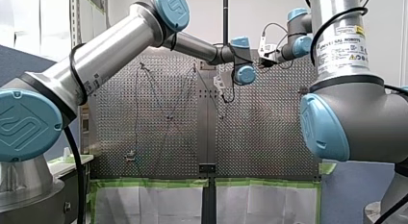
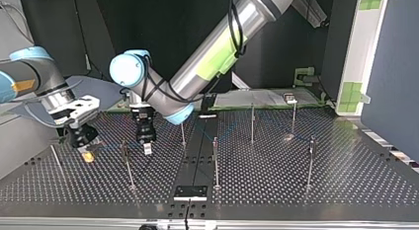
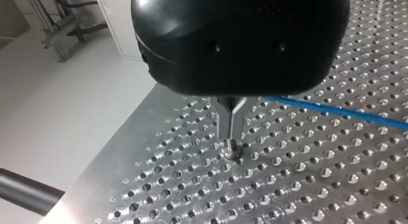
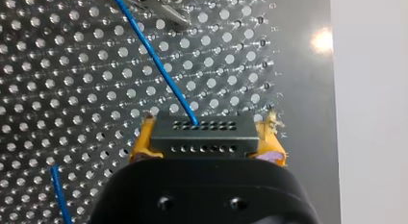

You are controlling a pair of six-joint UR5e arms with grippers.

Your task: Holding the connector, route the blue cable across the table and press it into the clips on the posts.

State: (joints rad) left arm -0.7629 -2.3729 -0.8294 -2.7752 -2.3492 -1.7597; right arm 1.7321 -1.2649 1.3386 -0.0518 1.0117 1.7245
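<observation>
Routing step: right gripper [image 4: 206, 137] fingers clamp the connector [image 4: 202, 130], left gripper [image 3: 231, 137] fingers together; next, draw blue cable [image 3: 337, 111] toward posts [image 2: 215, 161].

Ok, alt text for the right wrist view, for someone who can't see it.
My right gripper, its pads yellow, is shut on a black connector with rows of small holes. A blue cable leaves the connector and runs away across the perforated table.

It was probably a robotics lab: perforated table [image 2: 296, 180], posts [image 2: 215, 161], my left arm [image 2: 217, 52], my right arm [image 2: 29, 74], green tape [image 1: 149, 183].
</observation>
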